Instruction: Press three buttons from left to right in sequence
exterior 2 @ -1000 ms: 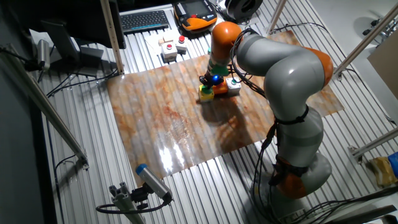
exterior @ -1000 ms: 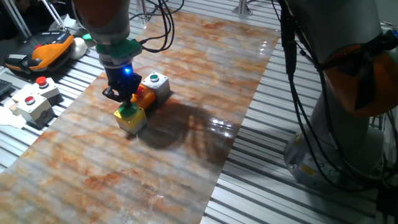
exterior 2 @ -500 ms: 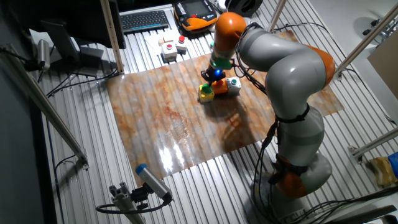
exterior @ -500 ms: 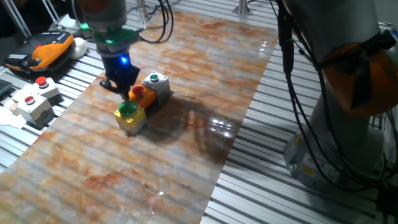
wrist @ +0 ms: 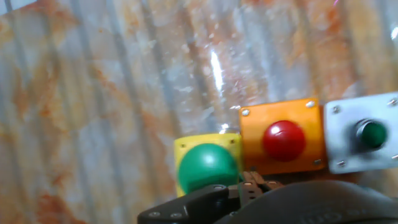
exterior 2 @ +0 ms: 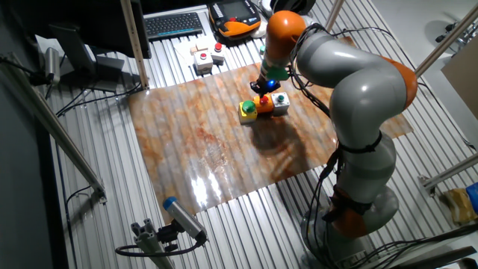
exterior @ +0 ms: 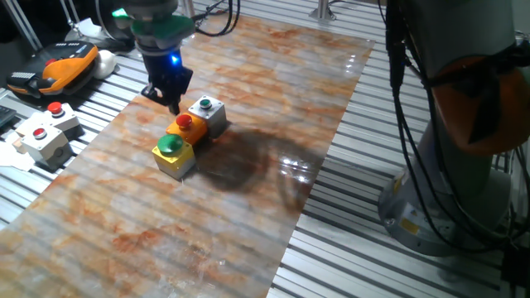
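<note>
Three button boxes stand in a row on the marbled board [exterior: 248, 190]. The yellow box with the green cap [exterior: 171, 150] is on the left, the orange box with the red cap [exterior: 186, 126] is in the middle, and the grey-white box with the small dark-green cap [exterior: 207, 111] is on the right. All three show in the other fixed view: yellow [exterior 2: 247, 110], orange [exterior 2: 263, 103], grey-white [exterior 2: 281, 101]. They also show in the hand view: yellow [wrist: 207, 167], orange [wrist: 283, 139], grey-white [wrist: 371, 134]. My gripper [exterior: 173, 101] hangs above and just behind the orange box, touching nothing. In the hand view its fingertips [wrist: 252, 182] meet with no gap.
Two pale beige boxes with red caps [exterior: 40, 135] sit on the slatted table left of the board. An orange-black pendant [exterior: 65, 68] lies behind them. A keyboard [exterior 2: 174, 25] is at the back. The arm's base [exterior 2: 358, 202] stands right of the board.
My gripper has lifted off the green cap and moved up and back-right, and it now hangs by the orange box. The boxes have not moved.
</note>
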You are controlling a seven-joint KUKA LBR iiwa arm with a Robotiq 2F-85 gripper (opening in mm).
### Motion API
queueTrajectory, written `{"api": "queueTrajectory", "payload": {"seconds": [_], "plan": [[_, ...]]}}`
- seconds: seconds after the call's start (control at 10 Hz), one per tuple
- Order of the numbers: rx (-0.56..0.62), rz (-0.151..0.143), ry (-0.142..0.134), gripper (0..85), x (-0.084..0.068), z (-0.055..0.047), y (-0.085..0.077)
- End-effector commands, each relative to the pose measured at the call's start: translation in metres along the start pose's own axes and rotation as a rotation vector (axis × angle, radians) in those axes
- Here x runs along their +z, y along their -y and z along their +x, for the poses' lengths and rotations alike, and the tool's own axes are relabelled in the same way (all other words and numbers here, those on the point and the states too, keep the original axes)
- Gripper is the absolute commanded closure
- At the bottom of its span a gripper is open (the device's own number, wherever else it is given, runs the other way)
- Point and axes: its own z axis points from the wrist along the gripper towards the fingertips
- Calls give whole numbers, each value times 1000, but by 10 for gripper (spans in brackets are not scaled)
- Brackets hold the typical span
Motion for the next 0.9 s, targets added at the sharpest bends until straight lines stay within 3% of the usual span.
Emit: {"api": "queueTrajectory", "payload": {"seconds": [0.0,0.4,0.6,0.8], "plan": [[6,-9,-1,850,-7,-1,4],[5,-20,-10,850,-14,-2,9],[-5,-1,-20,850,-14,-2,8],[12,-24,-24,850,-14,-2,9]]}}
